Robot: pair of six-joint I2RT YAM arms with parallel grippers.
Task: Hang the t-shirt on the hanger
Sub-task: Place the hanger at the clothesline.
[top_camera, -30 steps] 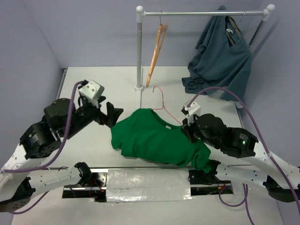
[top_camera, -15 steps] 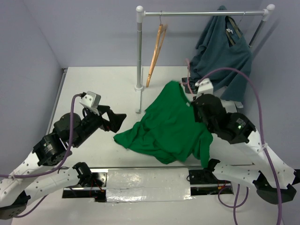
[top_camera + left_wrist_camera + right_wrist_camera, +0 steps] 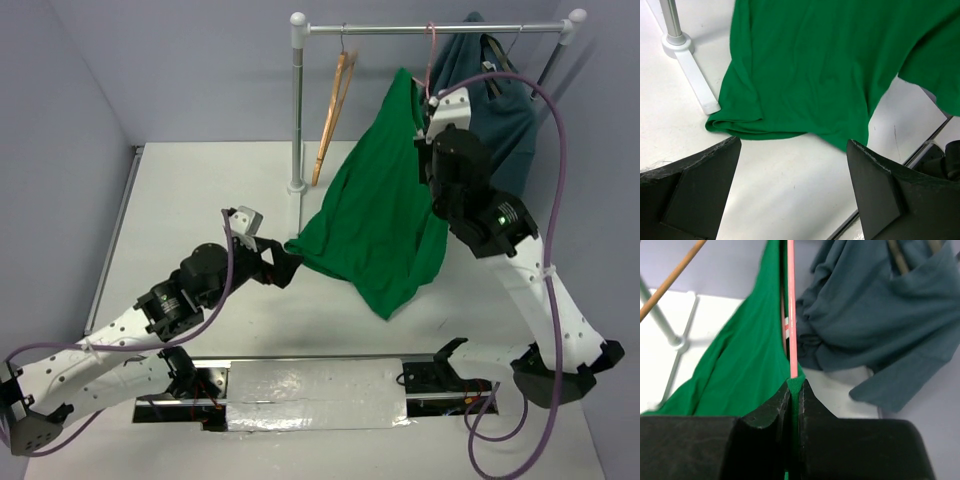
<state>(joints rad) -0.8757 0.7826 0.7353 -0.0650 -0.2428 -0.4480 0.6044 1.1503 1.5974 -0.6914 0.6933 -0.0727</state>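
The bright green t-shirt (image 3: 375,200) hangs in the air from the pink wire hanger (image 3: 432,45), whose hook is up at the rail. Its lower hem trails down onto the table. My right gripper (image 3: 427,100) is raised beside the rail. In the right wrist view it (image 3: 795,386) is shut on the hanger's pink wire (image 3: 791,315), with a fold of the green t-shirt (image 3: 740,370) pinched in the same grip. My left gripper (image 3: 290,262) is well above the table at the shirt's hem. Seen from its wrist it (image 3: 792,185) is open, and the green cloth (image 3: 825,65) lies just beyond its fingertips without touching them.
A white clothes rack stands at the back, with its rail (image 3: 400,28), post (image 3: 297,100) and foot (image 3: 697,85). A tan wooden hanger (image 3: 335,110) hangs on the rail, and a dark teal shirt (image 3: 500,120) hangs on a dark hanger at the right. A taped metal strip (image 3: 315,395) runs along the near edge.
My right arm has lifted the hanger and t-shirt off the table up to the rail. My left gripper has moved right, toward the shirt's trailing hem, and stayed open.
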